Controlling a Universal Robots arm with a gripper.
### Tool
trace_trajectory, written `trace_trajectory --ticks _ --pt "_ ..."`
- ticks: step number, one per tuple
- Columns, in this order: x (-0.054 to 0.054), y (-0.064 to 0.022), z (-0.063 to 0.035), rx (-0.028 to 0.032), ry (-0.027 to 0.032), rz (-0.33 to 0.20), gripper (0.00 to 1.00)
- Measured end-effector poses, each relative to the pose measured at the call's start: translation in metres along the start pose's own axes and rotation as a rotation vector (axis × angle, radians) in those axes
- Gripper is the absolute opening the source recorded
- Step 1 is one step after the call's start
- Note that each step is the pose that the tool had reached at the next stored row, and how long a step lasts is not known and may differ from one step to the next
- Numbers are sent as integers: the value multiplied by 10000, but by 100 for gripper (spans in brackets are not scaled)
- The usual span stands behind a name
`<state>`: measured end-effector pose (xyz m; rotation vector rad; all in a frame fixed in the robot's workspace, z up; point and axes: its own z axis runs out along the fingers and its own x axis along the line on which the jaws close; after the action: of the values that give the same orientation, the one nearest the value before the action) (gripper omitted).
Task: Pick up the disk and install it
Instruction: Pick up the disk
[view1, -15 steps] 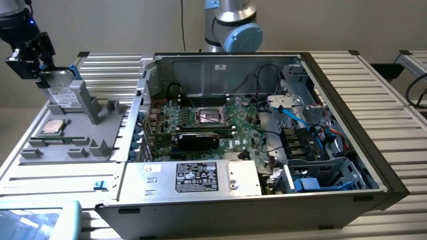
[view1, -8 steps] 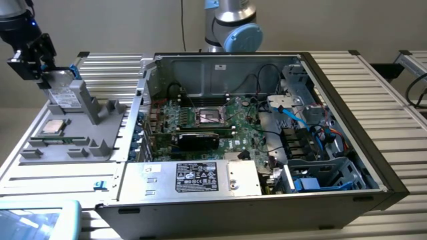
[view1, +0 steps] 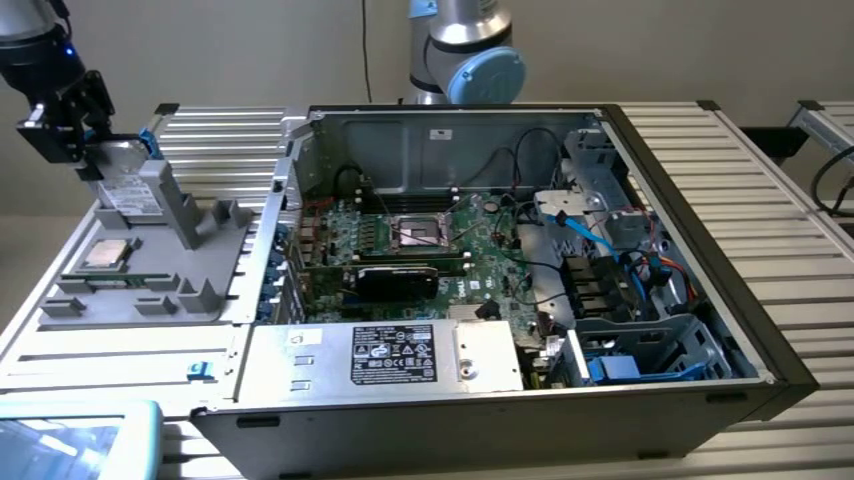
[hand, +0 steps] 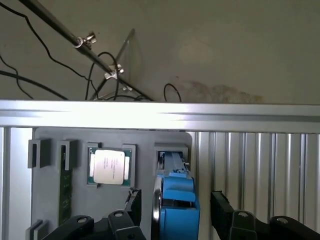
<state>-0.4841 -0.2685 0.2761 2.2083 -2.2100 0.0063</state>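
The disk (view1: 130, 192), a silver-grey drive with a white label and a blue carrier, stands tilted on edge in a grey fixture (view1: 160, 280) at the exterior view's left. My gripper (view1: 83, 150) is at the disk's upper end. In the wrist view the disk (hand: 176, 220) shows edge-on as a blue carrier in its slot. My gripper (hand: 176, 200) straddles it and is open. One black finger (hand: 134, 199) stands on one side and the other finger (hand: 219, 202) on the far side, each with a small gap to the blue frame.
A square silver CPU chip (view1: 107, 255) (hand: 109, 166) lies in the same fixture (hand: 145, 145) beside the disk. The open computer case (view1: 534, 250) takes up the middle, with a motherboard (view1: 414, 240), a labelled silver box (view1: 394, 355) and a drive cage (view1: 654, 350). A ribbed aluminium table (view1: 761, 170) lies underneath.
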Motion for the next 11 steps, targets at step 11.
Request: trace_trajectory --ticks 11 --pt "-1 1 19 -3 -47 76 66"
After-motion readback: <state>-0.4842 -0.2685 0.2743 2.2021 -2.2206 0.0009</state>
